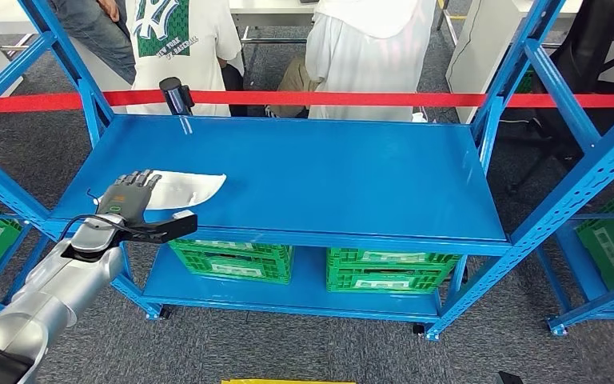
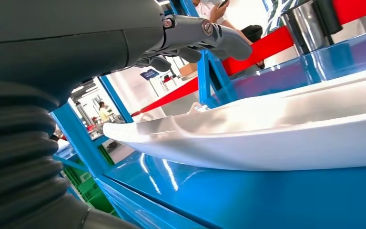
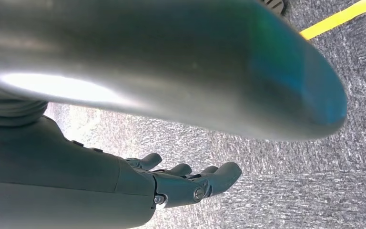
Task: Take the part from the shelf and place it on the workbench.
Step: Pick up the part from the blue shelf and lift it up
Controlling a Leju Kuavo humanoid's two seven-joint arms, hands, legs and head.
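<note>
- The left hand (image 1: pixel 130 194) reaches onto the blue shelf (image 1: pixel 352 172) at about eight o'clock of its top board, palm down, with its fingers (image 1: pixel 145 178) stretched flat across the near end of the white part (image 1: pixel 184 189).
- In the left wrist view the fingers (image 2: pixel 205 38) hover above the part (image 2: pixel 286 129) with a gap under them, and the thumb is hidden; I cannot tell whether the hand has any hold on it yet. My guess is that it is spread wide to come down over a broad, thin piece.
- The part is a shallow, curved white shell lying flat on the top board, its tapered tip pointing toward three o'clock. It sits close to the front-left edge, probably so the arm can reach it without stretching.
- The right hand (image 3: pixel 181 183) hangs at the robot's side above the grey carpet (image 3: pixel 290 191), fingers loosely apart and holding nothing, kept out of the reach.
- Green crates (image 1: pixel 232 260) fill the lower shelf, at six o'clock from the top board's middle.
- A red barrier tape (image 1: pixel 328 99) runs along the twelve o'clock side, with people (image 1: pixel 368 48) sitting behind it.
- The task looks to be at the grasp stage; lifting and carrying to the workbench are not yet done.
</note>
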